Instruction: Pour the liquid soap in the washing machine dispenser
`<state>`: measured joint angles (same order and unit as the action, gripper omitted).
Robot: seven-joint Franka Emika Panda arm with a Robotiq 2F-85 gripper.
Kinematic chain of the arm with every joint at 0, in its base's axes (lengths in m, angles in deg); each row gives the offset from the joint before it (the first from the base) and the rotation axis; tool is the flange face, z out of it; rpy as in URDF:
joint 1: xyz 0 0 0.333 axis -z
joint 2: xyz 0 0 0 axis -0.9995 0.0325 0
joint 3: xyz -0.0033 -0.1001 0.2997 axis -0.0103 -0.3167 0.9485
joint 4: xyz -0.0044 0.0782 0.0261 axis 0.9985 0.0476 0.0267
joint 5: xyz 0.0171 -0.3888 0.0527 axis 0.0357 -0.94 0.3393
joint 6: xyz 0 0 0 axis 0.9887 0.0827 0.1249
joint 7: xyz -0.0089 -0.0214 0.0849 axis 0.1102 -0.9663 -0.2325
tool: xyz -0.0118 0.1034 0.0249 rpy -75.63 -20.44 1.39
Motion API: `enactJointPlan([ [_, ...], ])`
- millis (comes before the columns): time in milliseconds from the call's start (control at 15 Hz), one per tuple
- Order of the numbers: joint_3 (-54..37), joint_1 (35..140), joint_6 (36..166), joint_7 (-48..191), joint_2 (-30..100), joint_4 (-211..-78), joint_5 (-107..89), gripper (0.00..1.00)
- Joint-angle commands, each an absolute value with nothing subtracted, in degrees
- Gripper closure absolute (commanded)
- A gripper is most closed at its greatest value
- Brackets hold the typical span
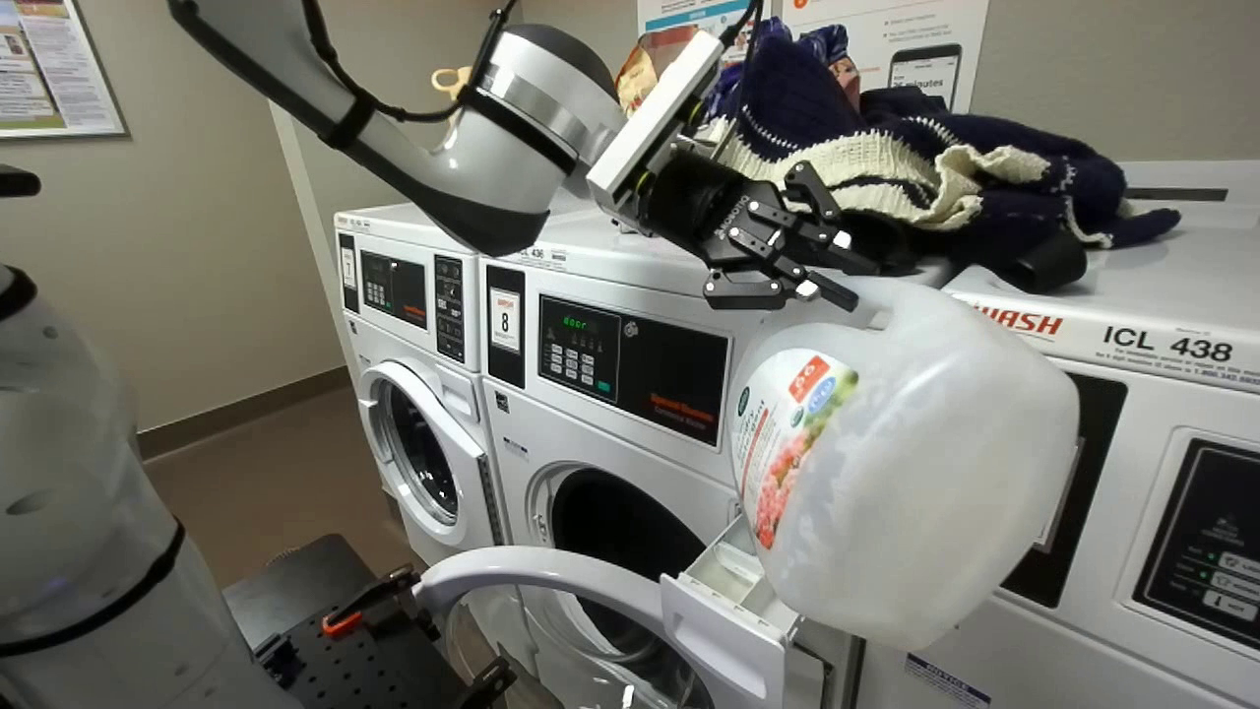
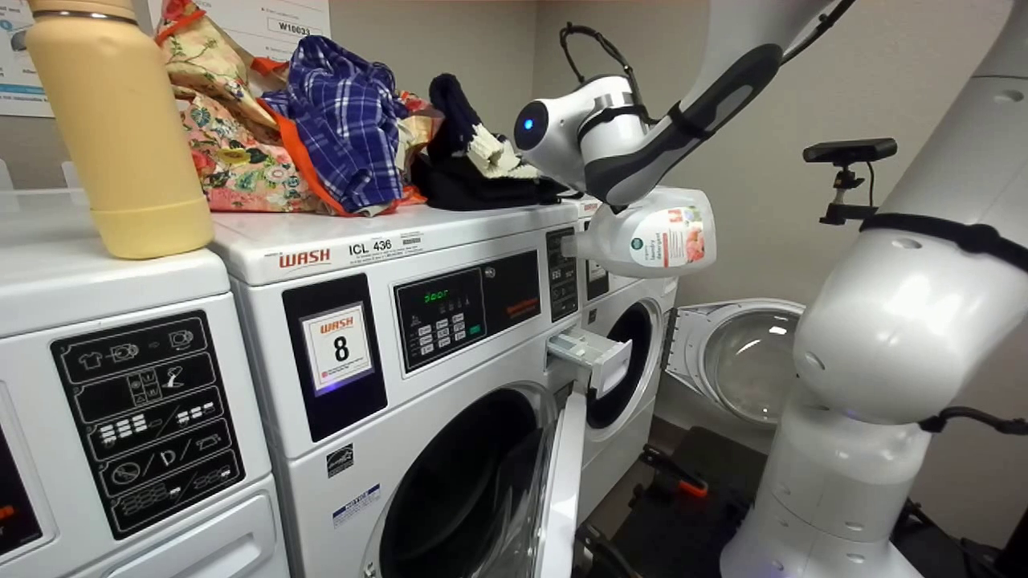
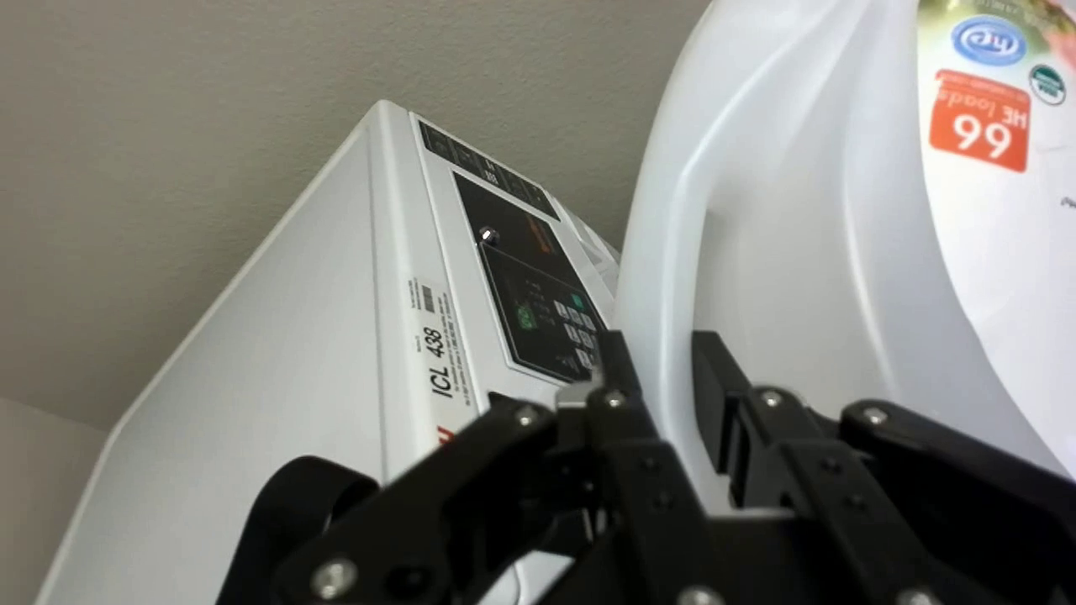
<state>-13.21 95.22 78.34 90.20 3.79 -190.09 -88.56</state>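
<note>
Black fingers [image 3: 715, 382], narrowly parted, clamped on handle [image 3: 658, 302] of white jug [image 3: 786, 252]

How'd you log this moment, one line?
soap jug: tilted | fingers: shut on its handle | dispenser drawer: open | pouring: unclear

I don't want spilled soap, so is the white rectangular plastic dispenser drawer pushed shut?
No, in an exterior view the dispenser drawer juts out from the white front-loading washer labelled 8.
</note>
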Motion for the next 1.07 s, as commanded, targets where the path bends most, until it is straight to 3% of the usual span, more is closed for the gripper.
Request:
enactJointPlan([
  [0, -13.47, 93.93, 81.3, 89.79, -4.69, -191.53, -85.89, 0.94],
  [467, -14.33, 92.13, 91.56, 88.7, -14.49, -189.88, -78.26, 0.94],
  [1000, -9.87, 87.9, 97.79, 79.3, -16.48, -182.07, -70.41, 0.94],
])
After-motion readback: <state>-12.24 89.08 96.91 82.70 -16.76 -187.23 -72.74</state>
